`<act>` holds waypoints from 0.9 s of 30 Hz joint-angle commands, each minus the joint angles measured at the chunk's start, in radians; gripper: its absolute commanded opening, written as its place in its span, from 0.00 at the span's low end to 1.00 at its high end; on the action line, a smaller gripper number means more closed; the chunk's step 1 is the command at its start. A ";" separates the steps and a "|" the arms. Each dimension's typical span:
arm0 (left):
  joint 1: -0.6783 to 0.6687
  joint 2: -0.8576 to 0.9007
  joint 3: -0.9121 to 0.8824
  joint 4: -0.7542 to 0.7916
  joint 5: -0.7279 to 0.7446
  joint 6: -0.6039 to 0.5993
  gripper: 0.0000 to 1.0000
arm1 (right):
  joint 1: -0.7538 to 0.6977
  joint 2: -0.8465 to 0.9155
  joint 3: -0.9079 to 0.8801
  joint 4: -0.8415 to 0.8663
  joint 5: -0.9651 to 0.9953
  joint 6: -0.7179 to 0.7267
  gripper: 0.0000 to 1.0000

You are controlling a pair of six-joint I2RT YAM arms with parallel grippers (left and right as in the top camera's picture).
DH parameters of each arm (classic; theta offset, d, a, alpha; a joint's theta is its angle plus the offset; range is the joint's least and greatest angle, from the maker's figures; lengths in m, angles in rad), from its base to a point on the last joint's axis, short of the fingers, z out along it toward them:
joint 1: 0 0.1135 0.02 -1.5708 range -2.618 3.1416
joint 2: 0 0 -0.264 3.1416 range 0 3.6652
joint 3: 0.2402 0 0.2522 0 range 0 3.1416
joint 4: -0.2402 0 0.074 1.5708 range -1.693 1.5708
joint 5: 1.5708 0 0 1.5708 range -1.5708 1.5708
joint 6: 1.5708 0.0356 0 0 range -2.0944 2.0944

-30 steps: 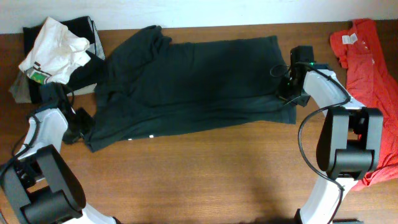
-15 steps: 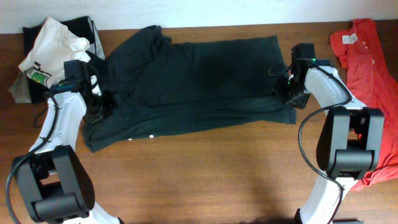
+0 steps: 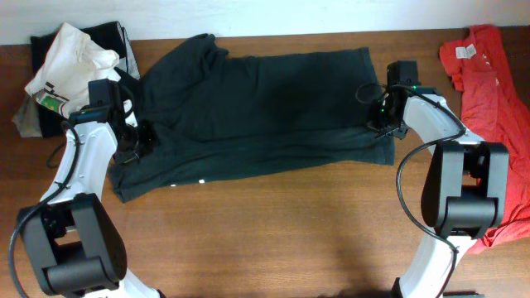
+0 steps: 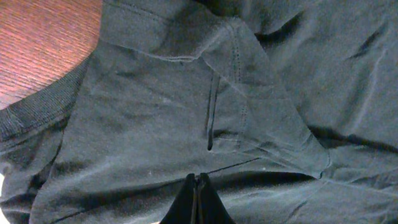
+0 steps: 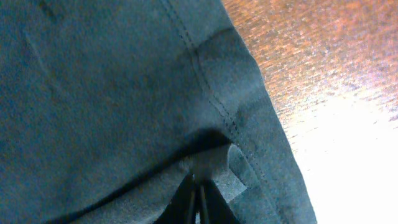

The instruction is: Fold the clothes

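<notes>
Overhead: both hands are at the black cloth T-shirt (image 3: 257, 108), which lies spread across the upper middle.
In the last second my left hand (image 3: 135, 147) moved up to the sleeve, clenched, though I can't tell if it has cloth. My right hand (image 3: 378, 122) re-clamped on the hem, so folding can likely start. Brown wooden table (image 3: 273, 232), pale wall behind.

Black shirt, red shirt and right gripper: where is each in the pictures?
black shirt (image 3: 265, 108), overhead view, middle of its body
red shirt (image 3: 497, 91), overhead view, its upper half
right gripper (image 5: 196, 193), right wrist view, between its closed fingertips
</notes>
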 commanded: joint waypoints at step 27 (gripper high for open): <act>-0.100 0.048 0.014 0.101 0.179 0.083 0.00 | 0.010 0.001 0.169 -0.029 -0.454 -0.072 0.99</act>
